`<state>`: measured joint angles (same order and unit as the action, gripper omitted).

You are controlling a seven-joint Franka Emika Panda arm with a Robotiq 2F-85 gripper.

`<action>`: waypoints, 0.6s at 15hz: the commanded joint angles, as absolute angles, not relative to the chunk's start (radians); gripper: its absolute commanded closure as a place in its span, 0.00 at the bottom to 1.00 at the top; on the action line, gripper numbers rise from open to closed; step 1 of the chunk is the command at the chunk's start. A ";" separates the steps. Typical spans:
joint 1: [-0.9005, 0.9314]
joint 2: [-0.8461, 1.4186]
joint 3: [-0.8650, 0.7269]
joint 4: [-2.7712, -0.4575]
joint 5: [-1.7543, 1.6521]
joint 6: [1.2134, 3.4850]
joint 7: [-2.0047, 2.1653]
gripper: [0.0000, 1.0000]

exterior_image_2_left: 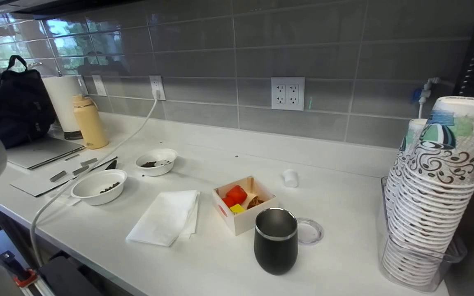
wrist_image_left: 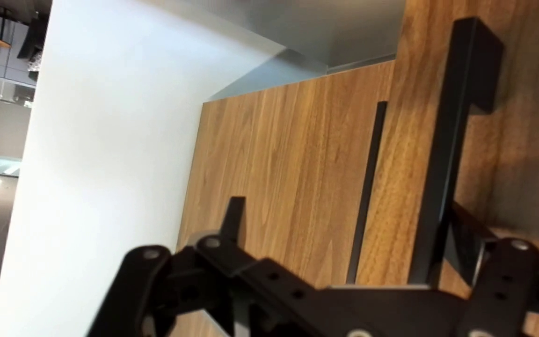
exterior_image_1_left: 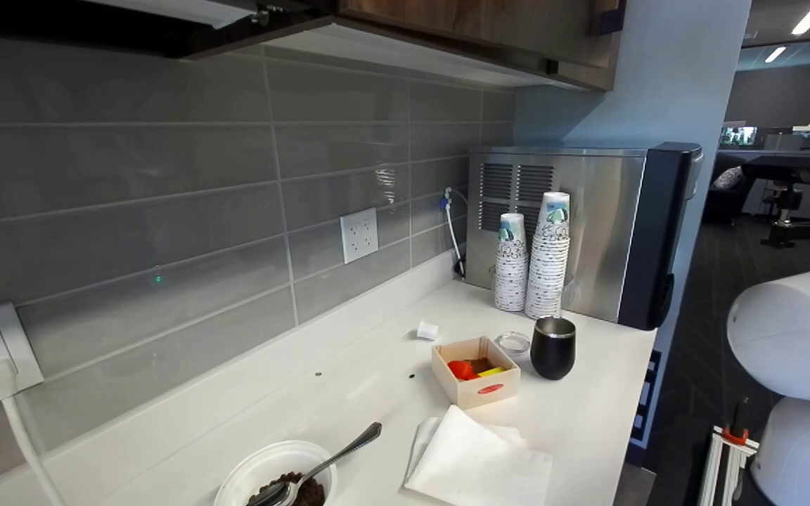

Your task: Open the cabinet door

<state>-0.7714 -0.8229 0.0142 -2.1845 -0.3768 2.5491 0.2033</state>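
Note:
The cabinet door (wrist_image_left: 527,154) is a brown wood panel on the right of the wrist view. Its black vertical bar handle (wrist_image_left: 442,154) runs along near its edge. This panel overlaps the wood panel (wrist_image_left: 274,164) beside it and seems to stand in front of it; how far it is ajar I cannot tell. My gripper (wrist_image_left: 346,208) is open wide. The handle lies between its fingers, close to the right finger, whose tip seems tucked behind the bar. The left finger is apart, over the neighbouring panel. Cabinet wood (exterior_image_1_left: 475,21) shows at the top of an exterior view; the gripper does not show there.
A pale wall (wrist_image_left: 110,117) borders the cabinet. Below the cabinet, a steel appliance (exterior_image_1_left: 588,225), stacked paper cups (exterior_image_1_left: 549,274), a black tumbler (exterior_image_2_left: 276,246), a small box (exterior_image_2_left: 241,218), napkins (exterior_image_2_left: 165,218) and bowls (exterior_image_2_left: 97,193) stand on the white counter (exterior_image_2_left: 335,267). The white arm (exterior_image_1_left: 799,337) stands beside it.

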 commanded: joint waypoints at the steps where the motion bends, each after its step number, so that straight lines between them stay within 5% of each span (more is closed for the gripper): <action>1: -0.796 -0.887 -0.042 -2.216 -0.421 2.501 0.174 0.00; 9: -0.802 -0.948 -0.096 -2.243 -0.425 2.454 0.147 0.00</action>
<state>-0.7734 -0.9251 -0.0502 -2.2297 -0.3797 2.4742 0.1728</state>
